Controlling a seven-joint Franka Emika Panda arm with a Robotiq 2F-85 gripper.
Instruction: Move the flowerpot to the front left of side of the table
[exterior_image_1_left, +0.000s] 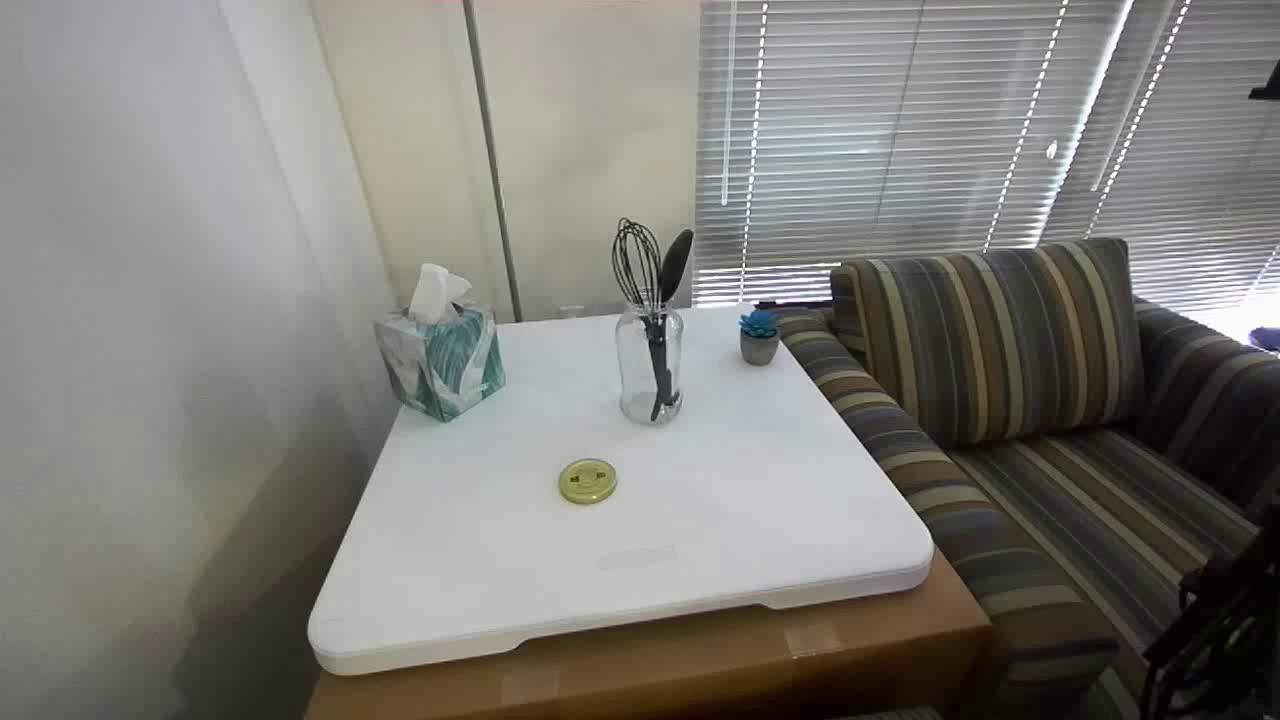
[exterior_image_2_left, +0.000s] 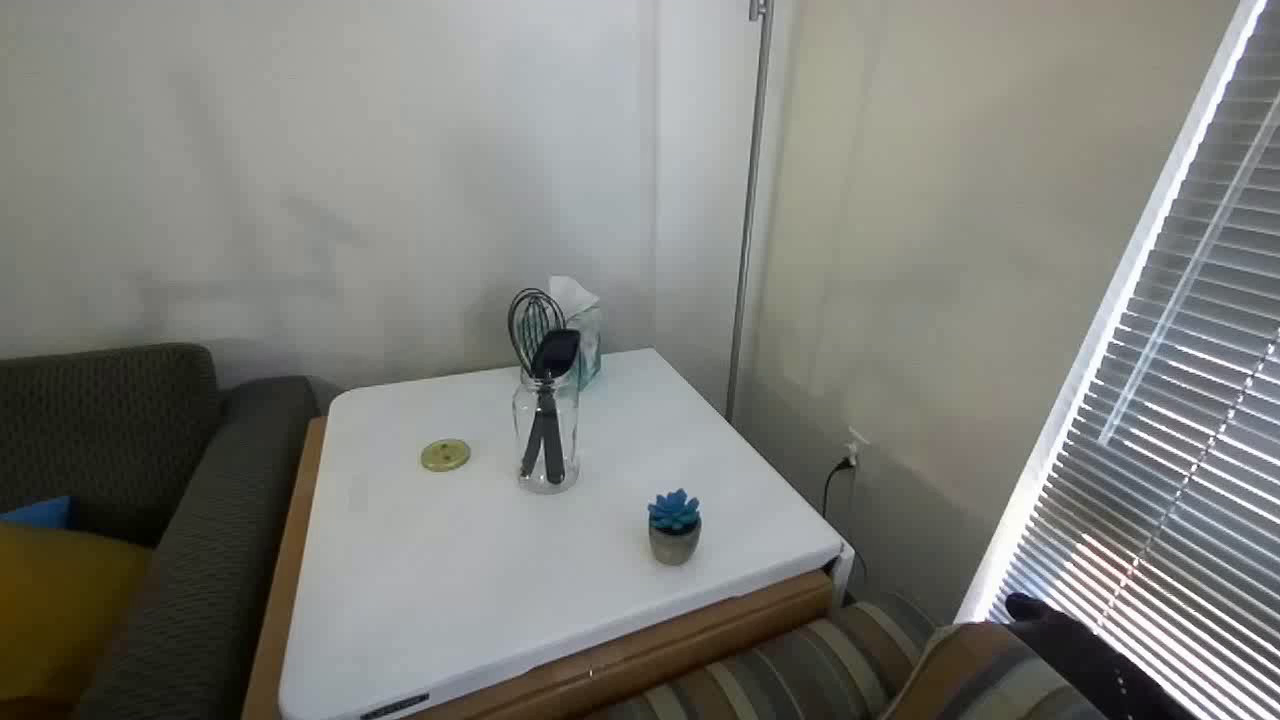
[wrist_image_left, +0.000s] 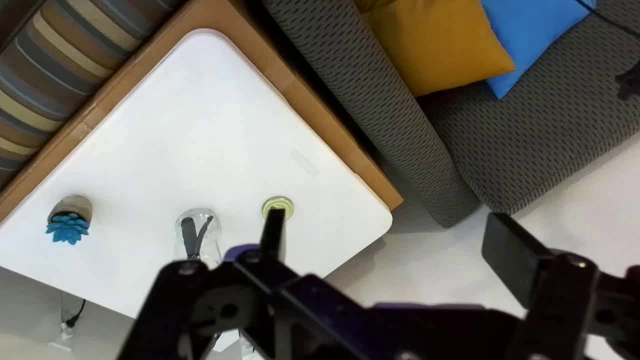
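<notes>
The flowerpot is a small grey pot with a blue succulent. It stands upright on the white table (exterior_image_1_left: 760, 500) near the sofa-side edge in both exterior views, the flowerpot (exterior_image_1_left: 759, 347) and again the flowerpot (exterior_image_2_left: 675, 543). In the wrist view the flowerpot (wrist_image_left: 75, 207) lies at the far left of the picture. My gripper (wrist_image_left: 387, 217) is open, with its two fingers wide apart and nothing between them. It is high above the scene and well away from the flowerpot. The fingers do not clearly show in either exterior view.
A glass jar (exterior_image_1_left: 650, 370) with a black whisk and spoon stands mid-table. A gold round lid (exterior_image_1_left: 588, 481) lies beside it. A tissue box (exterior_image_1_left: 445, 360) stands by the wall. A striped sofa (exterior_image_1_left: 860, 430) and a dark grey sofa (exterior_image_2_left: 210, 500) border the table.
</notes>
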